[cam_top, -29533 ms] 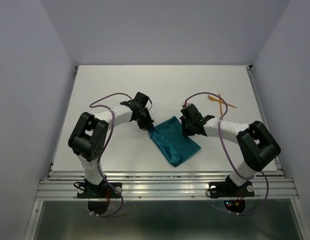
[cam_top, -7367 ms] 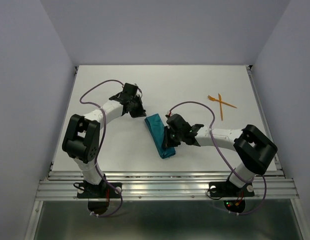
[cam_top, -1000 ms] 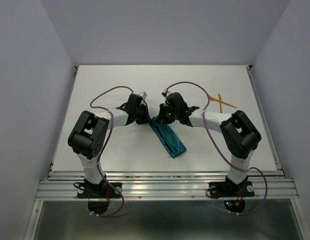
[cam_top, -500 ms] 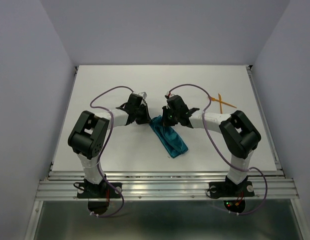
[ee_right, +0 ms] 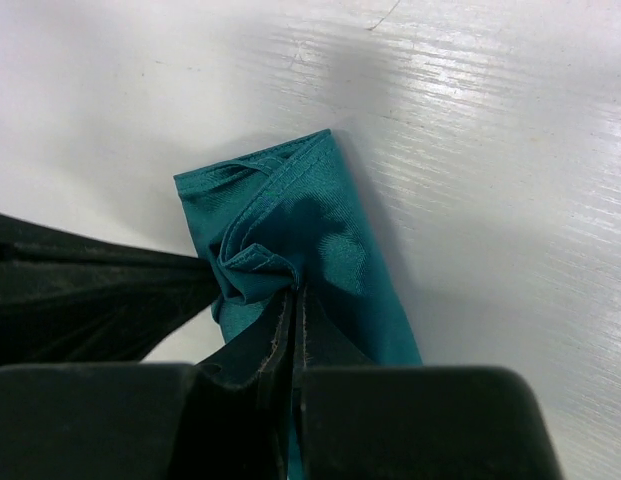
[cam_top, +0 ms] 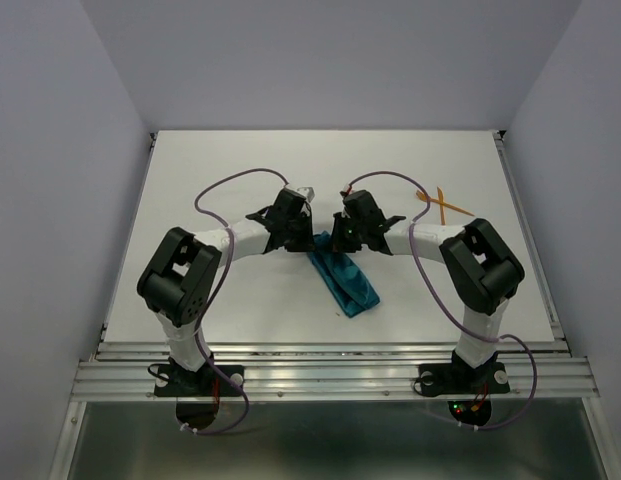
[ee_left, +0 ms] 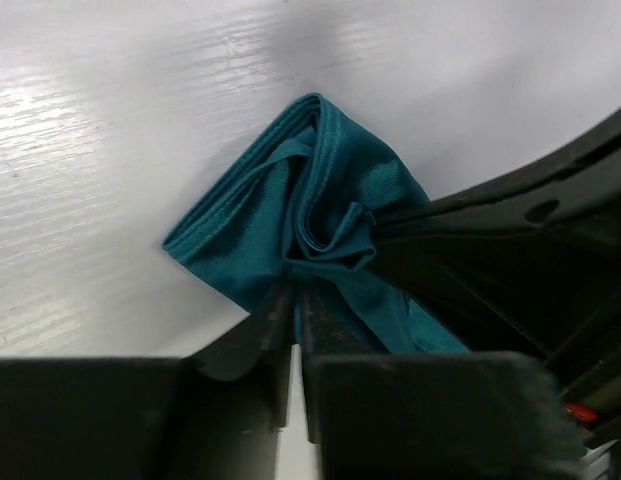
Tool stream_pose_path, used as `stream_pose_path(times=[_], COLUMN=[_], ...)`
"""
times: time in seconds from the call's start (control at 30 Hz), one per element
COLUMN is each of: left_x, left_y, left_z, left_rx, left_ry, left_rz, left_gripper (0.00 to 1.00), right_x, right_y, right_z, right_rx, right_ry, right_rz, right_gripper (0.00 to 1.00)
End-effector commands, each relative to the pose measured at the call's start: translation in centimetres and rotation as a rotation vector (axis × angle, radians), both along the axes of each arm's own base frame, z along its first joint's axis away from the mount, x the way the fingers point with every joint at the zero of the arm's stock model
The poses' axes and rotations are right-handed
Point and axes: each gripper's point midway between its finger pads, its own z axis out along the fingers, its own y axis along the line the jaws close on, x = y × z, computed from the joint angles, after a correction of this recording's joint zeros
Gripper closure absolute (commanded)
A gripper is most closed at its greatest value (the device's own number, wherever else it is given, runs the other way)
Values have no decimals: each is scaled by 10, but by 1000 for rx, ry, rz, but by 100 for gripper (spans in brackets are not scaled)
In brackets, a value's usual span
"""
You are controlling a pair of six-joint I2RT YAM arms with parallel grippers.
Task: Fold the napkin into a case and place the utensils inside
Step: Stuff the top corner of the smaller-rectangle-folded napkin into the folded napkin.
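Observation:
The teal napkin [cam_top: 345, 277] lies folded into a narrow strip at the table's middle, running from upper left to lower right. My left gripper [cam_top: 303, 243] and right gripper [cam_top: 335, 243] meet at its far end. Only the right is shut on a fold of the cloth there. In the left wrist view the left gripper [ee_left: 293, 300] is slightly open at the napkin [ee_left: 320, 200]. In the right wrist view the right gripper [ee_right: 295, 300] pinches the bunched napkin edge [ee_right: 290, 225]. Two orange utensils [cam_top: 442, 205] lie crossed at the far right.
The white table [cam_top: 220, 170] has raised rails along its left and right sides. Purple cables loop above both arms. The grey walls close in the back and sides.
My left gripper has moved right onto the napkin's far end, close to the right gripper. The napkin's far end has bunched a little.

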Motion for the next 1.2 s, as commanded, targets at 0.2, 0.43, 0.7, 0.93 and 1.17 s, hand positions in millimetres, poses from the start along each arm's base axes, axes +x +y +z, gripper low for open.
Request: stream_pose_path(times=[0.2, 0.43, 0.7, 0.93, 1.17], left_x=[1, 8, 13, 13, 8], left_y=[-6, -10, -8, -4, 0], left_z=[8, 3, -3, -9, -16], left_rx=[97, 127, 175, 232, 290], left_ry=[-48, -60, -72, -79, -79], left_rz=[-28, -39, -35, -31, -34], left_gripper=[65, 66, 70, 78, 74], right_x=[7, 7, 6, 7, 6], right_y=[5, 5, 6, 7, 7], right_z=[5, 8, 10, 13, 23], right_rx=[60, 65, 70, 77, 91], right_ry=[-7, -11, -13, -19, -32], right_rz=[-7, -9, -6, -6, -7], right_gripper=[99, 99, 99, 99, 99])
